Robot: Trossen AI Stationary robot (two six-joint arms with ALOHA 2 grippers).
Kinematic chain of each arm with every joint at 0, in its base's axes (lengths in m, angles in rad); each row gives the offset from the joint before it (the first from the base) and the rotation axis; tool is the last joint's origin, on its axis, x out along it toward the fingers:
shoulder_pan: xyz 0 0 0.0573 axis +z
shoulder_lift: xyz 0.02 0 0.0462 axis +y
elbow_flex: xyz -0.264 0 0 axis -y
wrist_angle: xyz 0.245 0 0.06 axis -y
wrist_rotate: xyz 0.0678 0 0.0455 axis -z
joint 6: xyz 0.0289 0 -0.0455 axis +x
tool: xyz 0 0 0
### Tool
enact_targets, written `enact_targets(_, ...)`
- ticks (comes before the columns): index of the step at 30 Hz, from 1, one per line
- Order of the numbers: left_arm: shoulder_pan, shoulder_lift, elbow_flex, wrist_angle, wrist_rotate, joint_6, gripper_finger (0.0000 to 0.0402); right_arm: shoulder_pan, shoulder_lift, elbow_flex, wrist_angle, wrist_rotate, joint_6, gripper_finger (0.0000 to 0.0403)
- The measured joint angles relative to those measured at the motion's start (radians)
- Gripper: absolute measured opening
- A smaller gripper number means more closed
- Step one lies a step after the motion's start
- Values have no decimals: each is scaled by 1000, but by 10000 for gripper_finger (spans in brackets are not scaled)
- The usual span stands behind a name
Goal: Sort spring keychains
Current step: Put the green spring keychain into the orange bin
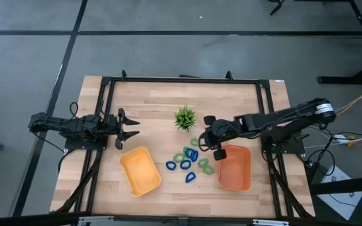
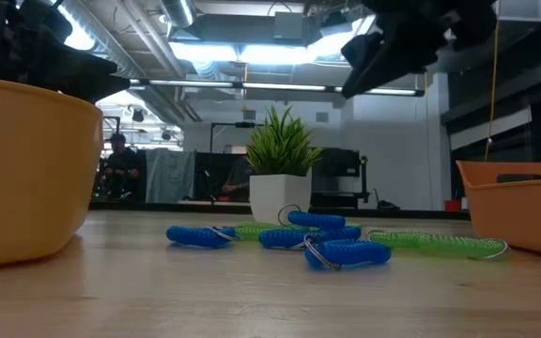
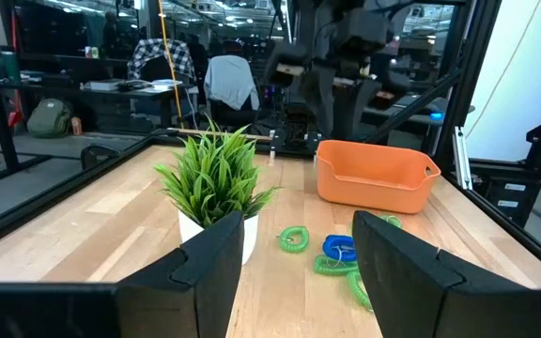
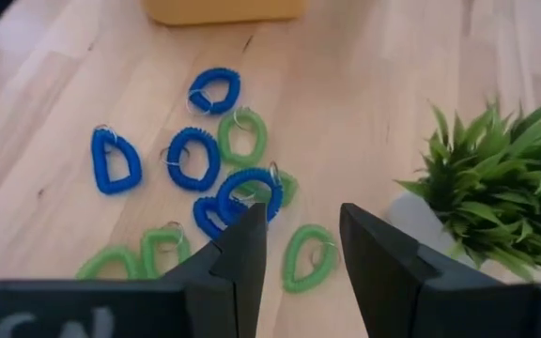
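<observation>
Several spring keychains (image 1: 188,162), dark blue and light green coiled loops, lie flat in a loose heap on the wooden table between a yellow tray (image 1: 139,170) and an orange tray (image 1: 235,166). The right wrist view shows them spread below my right gripper (image 4: 301,246), which is open and hovers above the heap's far right part (image 1: 201,139), touching nothing. My left gripper (image 1: 131,126) is open and waits above the table near its left side, beyond the yellow tray. In the low view the keychains (image 2: 332,239) rest on the tabletop.
A small artificial plant in a white pot (image 1: 185,118) stands on the table just beyond the heap, close to my right gripper. A black frame (image 1: 181,80) runs around the table's edges. Bare wood lies toward the near edge (image 1: 181,201).
</observation>
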Motion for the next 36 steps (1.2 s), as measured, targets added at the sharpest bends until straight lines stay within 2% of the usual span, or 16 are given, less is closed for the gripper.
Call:
enact_targets(21, 0, 0, 0, 0, 0, 0, 196, -117, 260, 0, 4, 1, 4, 136)
enact_targets(29, 0, 0, 0, 0, 0, 0, 196, -146, 360, 0, 110, 1, 26, 136)
enact_targets(36, 0, 0, 0, 0, 0, 0, 196, -171, 397, 0, 121, 0, 67, 136)
